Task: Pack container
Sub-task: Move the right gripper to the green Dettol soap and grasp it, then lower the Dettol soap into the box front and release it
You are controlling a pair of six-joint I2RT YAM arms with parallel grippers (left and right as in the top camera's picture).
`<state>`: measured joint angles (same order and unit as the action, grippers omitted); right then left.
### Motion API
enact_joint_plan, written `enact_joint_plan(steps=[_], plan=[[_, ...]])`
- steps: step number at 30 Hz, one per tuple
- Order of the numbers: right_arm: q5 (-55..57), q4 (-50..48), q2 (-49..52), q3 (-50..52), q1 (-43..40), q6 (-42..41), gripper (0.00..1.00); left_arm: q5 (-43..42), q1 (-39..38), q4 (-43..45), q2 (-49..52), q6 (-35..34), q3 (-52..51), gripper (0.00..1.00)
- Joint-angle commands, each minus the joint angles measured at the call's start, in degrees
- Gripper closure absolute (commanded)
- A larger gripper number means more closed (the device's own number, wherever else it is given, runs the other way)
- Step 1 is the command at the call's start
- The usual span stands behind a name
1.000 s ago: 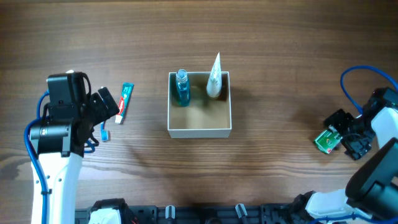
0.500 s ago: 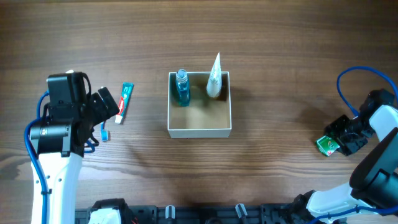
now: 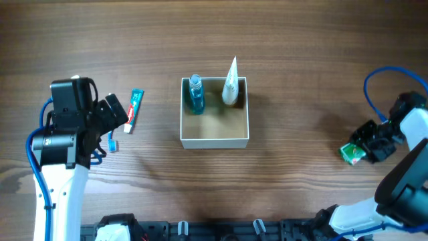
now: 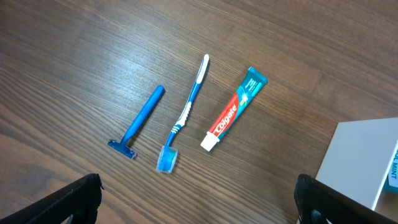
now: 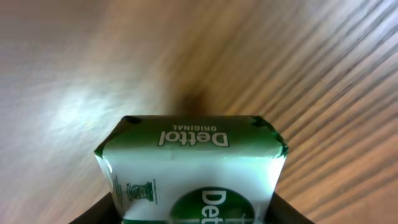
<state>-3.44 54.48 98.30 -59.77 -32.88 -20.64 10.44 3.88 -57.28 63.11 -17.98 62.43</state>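
Robotics lab or test bench rather than a lived-in room. Given away first by the two machines at the table [image 3: 301, 53]: left arm [image 3: 67, 134] and right arm [image 3: 414, 127], black and white, with bare blue cable [image 3: 370, 86] looping in the open. Given away too by the black mounting rail [image 3: 221, 231] along the near edge of the wood-grain top. Set out like props on plain wood: razor [image 4: 137, 124], toothbrush [image 4: 186, 115] and toothpaste [image 4: 234, 109] side by side but apart; a wrapped Dettol soap bar [image 5: 193, 168] is held in the right gripper, far off to the right. In the middle, a plain white-walled container [image 3: 214, 141] holding a blue bottle [image 3: 195, 94] and a white tube [image 3: 231, 84]. Bathroom goods, but laid on a workbench.
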Motion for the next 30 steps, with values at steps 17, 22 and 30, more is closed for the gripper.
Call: enact_joint_plan(steps=[17,22,30], plan=[[-2.12,-4.52,-25.03,-10.4,63.69,46.47,0.92,-1.64,0.42,-0.04,-0.11,-0.5,0.9,0.0],[1.29,-6.19,-19.52,-10.4,69.33,52.28,0.96,-1.62,0.42,-0.04,-0.11,-0.5,0.9,0.0],[1.25,-12.66,-11.56,-10.4,70.9,55.17,0.96,-1.62,0.42,-0.04,-0.11,-0.5,0.9,0.0]])
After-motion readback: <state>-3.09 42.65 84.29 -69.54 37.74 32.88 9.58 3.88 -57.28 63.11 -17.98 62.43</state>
